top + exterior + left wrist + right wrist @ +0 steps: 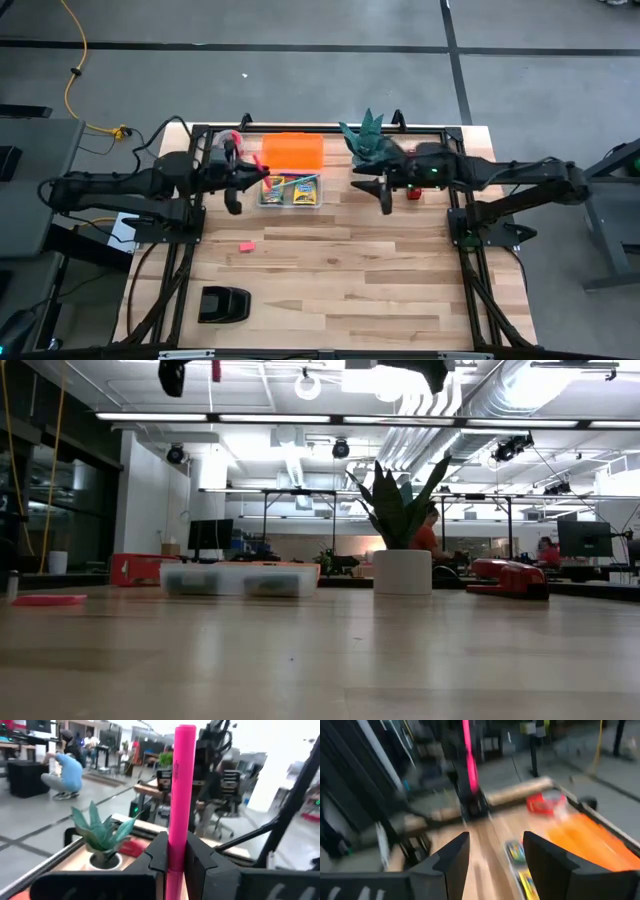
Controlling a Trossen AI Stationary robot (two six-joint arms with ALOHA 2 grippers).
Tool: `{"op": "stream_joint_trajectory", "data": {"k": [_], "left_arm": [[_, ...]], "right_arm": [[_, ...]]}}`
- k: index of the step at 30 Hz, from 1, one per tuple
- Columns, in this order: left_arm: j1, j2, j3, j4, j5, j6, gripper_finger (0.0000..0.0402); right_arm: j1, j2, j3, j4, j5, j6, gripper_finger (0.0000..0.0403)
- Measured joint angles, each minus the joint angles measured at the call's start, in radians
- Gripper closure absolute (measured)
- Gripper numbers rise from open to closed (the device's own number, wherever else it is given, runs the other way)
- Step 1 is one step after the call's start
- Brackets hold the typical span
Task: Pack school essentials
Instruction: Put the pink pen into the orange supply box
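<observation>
My left gripper [254,171] hangs above the table's far left, shut on a pink marker [178,790] that stands upright. Just right of it, a clear box [290,191] on the table holds yellow-and-green crayon boxes [519,865] and a thin blue pen. A tiny pink eraser [247,245] lies on the wood nearer the front. My right gripper [492,857] is open and holds nothing; it hovers right of the box [360,184], facing the left gripper. The low view shows both grippers only at its top edge. My left gripper pinches the pink marker's lower part [175,862] between its two fingers. The fingers come in level from the table's left and lie across the marker. Most of the marker rises above the fingers, upright, and it is lifted clear of the table.
An orange lid [293,152] lies behind the clear box. A red tape dispenser [228,141] sits at the far left and a potted plant [367,140] at the far middle. A red stapler lies under the right arm. A black holder [222,303] is near the front left.
</observation>
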Motion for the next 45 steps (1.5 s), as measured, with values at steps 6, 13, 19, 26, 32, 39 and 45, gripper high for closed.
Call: {"op": "stream_joint_trajectory", "data": {"k": [6,13,19,26,32,39,45], "left_arm": [[-0.055,-0.029,-0.091,0.123,0.001,-0.013,0.0385],[-0.065,-0.028,-0.091,0.134,-0.003,-0.011,0.0384],[-0.065,-0.027,-0.091,0.134,-0.003,-0.013,0.0383],[-0.041,-0.01,-0.085,0.13,-0.045,-0.07,0.0383],[0.075,0.162,0.054,-0.132,-0.011,-0.066,0.0383],[0.205,0.49,0.224,-0.442,0.085,0.029,0.0383],[0.261,0.756,0.307,-0.596,0.07,0.166,0.0383]], "right_arm": [[0.019,-0.083,-0.2,0.421,-0.007,0.034,0.0224],[0.019,-0.084,-0.241,0.483,-0.007,0.019,0.0224],[0.019,-0.083,-0.241,0.483,-0.007,0.019,0.0224],[0.019,-0.083,-0.241,0.48,-0.007,0.019,0.0224],[0.019,-0.083,-0.241,0.468,-0.007,0.019,0.0224],[0.019,-0.083,-0.241,0.439,-0.007,0.03,0.0224],[0.019,-0.083,-0.241,0.411,-0.007,0.087,0.0224]]}}
